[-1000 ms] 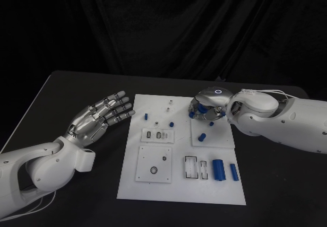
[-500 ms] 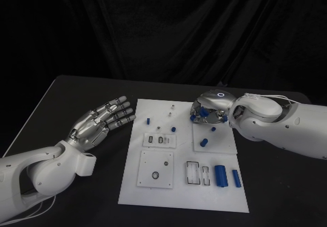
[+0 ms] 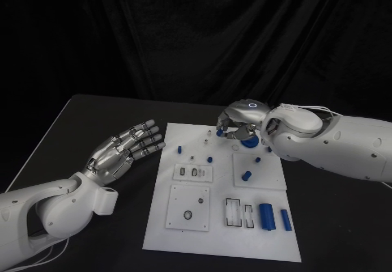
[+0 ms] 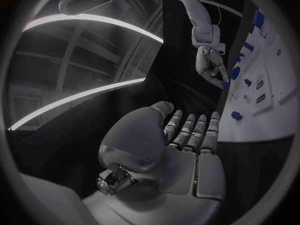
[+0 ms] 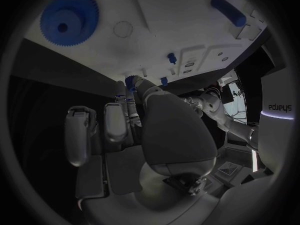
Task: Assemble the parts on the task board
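My right hand [image 3: 238, 126] pinches a small blue gear [image 5: 130, 81] above the board's [image 3: 212, 226] far edge; my left hand [image 3: 124, 149] hangs spread wide, holding nothing.

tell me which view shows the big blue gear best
The right wrist view: the blue gear lies whole on the task board, teeth and centre hole plain. In the head view the right hand covers part of it. In the left wrist view I cannot make it out.

"sharpa" on white arm [image 5: 280, 107]
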Motion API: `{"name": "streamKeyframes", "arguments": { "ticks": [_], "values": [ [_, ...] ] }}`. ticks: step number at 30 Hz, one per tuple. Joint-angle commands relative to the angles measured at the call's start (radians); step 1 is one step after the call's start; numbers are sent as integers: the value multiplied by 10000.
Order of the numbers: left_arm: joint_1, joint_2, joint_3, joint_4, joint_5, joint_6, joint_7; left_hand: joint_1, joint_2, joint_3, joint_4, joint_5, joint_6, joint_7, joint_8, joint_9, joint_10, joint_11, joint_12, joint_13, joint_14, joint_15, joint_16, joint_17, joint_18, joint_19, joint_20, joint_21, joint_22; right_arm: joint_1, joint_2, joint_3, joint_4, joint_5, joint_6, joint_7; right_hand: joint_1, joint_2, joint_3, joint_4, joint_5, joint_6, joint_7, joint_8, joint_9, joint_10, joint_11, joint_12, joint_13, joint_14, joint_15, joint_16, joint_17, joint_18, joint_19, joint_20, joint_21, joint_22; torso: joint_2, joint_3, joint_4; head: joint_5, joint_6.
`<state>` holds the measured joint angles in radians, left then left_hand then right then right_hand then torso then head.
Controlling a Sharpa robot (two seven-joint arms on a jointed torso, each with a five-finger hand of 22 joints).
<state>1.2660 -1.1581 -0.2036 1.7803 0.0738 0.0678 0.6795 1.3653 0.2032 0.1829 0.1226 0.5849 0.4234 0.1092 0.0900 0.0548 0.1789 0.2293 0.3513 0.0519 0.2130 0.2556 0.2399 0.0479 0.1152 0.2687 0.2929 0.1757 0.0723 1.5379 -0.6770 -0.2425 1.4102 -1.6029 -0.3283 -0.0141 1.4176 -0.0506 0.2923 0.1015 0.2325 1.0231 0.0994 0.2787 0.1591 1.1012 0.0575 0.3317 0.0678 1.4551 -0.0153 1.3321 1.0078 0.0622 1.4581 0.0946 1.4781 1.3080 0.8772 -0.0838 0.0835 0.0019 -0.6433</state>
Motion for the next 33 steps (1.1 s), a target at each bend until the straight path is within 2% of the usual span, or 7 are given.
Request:
{"name": "streamKeyframes", "arguments": {
  "ticks": [1,5,12,15,19,25,33],
  "values": [
    [15,-14,3,54,35,36,2097,-107,15,64,-22,-10,-72,29,-16,-10,-29,37,-26,-6,-3,76,39,13,-154,28,-13,-19,-7,22,249,11,-340,216,-155,81,64,43,58,-73,81,192,-274,461,1752,79,-15,-78,-12,17,-55,-61,24,-136,6,-67,-39,703,7,3,-4,16,21],
    [15,-13,3,87,96,17,2088,-113,9,79,-28,-10,-45,28,-12,-6,-24,34,-14,-5,-5,78,42,13,-159,33,-14,-15,-6,12,682,16,-909,240,-53,89,119,39,87,-139,157,135,-198,455,1854,84,-8,-189,-9,8,-52,-84,9,-130,-8,-66,-54,685,15,10,-6,-34,19],
    [15,-17,3,112,122,14,2088,-113,9,79,-28,-10,-45,28,-12,-6,-24,34,-14,-5,-5,78,42,13,-159,33,-14,-15,-6,-34,998,20,-1430,251,-123,93,165,49,112,-195,201,86,-132,443,1933,73,1,-281,-6,-12,-43,-112,-17,-126,-23,-59,-69,671,21,-1,3,16,102],
    [15,-38,2,108,125,11,2089,-113,9,79,-28,-10,-45,28,-12,-6,-24,34,-14,-5,-5,78,42,13,-159,33,-14,-15,-6,-42,1076,22,-1538,253,-134,93,163,49,111,-195,201,84,-130,443,1936,74,3,-283,-5,-15,-42,-118,-29,-122,-32,-59,-77,656,8,-1,-37,133,288],
    [15,-20,1,71,128,22,2083,-113,9,79,-28,-10,-45,28,-12,-6,-24,34,-14,-5,-5,78,42,13,-159,33,-14,-15,-6,-47,1148,24,-1600,253,-158,106,133,49,94,-187,164,72,-138,443,1976,91,19,-313,1,-30,-29,-132,-39,-122,-37,-51,-83,654,-2,2,-8,98,390],
    [15,7,-2,39,130,44,2079,-128,-12,111,-44,-3,-28,31,-7,-3,-16,33,1,-2,-6,82,55,13,-168,40,-17,-11,-6,-60,1213,24,-1639,254,-121,110,111,54,82,-181,114,63,-153,442,2013,106,25,-340,6,-38,-21,-140,-41,-121,-45,-43,-89,648,2,12,-3,68,349],
    [15,-2,-7,12,130,41,2071,-128,-12,111,-44,-3,-28,31,-7,-3,-16,33,1,-2,-6,82,55,13,-168,40,-17,-11,-6,-117,1177,25,-1574,254,-140,130,104,58,78,-179,92,59,-159,442,2027,110,27,-352,8,-42,-19,-145,-47,-120,-47,-41,-91,647,13,12,-64,128,296]
  ]
}}
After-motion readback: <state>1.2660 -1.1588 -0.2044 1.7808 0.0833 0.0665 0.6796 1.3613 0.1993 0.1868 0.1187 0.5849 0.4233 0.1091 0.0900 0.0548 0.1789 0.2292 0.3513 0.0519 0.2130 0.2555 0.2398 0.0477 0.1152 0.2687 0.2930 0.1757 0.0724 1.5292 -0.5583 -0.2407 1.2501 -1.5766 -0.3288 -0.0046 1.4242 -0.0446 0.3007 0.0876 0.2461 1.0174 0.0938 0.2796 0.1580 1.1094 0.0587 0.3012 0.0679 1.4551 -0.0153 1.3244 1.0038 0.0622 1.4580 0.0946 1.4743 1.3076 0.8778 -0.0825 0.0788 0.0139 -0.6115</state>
